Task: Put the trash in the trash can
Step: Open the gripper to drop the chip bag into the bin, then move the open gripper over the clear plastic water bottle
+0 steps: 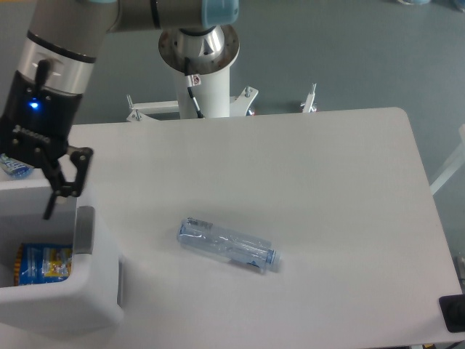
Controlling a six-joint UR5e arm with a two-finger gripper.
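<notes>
This looks like a robotics lab: an industrial arm [73,43] stands on a white pedestal [203,87] behind a plain white worktop [327,189], over bare grey floor [349,51].

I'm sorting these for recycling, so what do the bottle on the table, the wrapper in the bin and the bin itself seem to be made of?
The bottle looks like thin clear plastic: see-through, glinting, creased. The wrapper seems to be glossy printed film, blue and orange-yellow, crumpled. The bin looks like thick white moulded plastic with rounded, smooth, fairly matt walls.
</notes>
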